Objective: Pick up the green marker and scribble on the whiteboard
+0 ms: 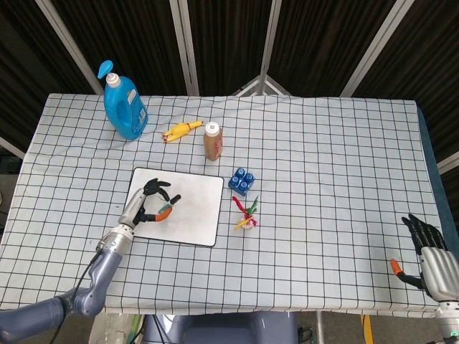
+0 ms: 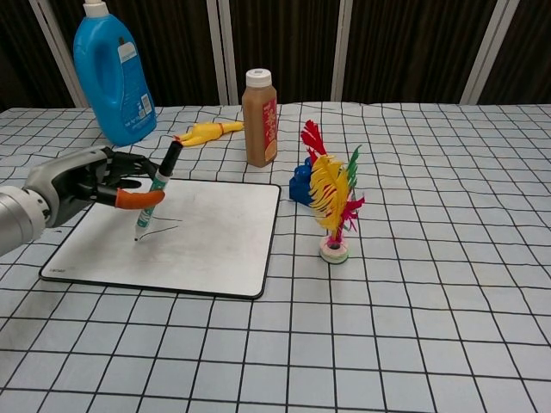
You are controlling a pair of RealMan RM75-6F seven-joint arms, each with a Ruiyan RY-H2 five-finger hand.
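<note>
While the left hand (image 2: 82, 179) pinches the green marker with a black cap (image 2: 156, 188) between thumb and fingers, its tip touches the white rectangular whiteboard (image 2: 215, 237) beside a thin dark line (image 2: 164, 229). At the table's near right edge, the right hand (image 1: 429, 252) rests with fingers spread, holding nothing.

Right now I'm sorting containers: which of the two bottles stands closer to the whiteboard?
The brown bottle with the white cap, just beyond the whiteboard's far right corner. The blue detergent jug stands farther back left.
</note>
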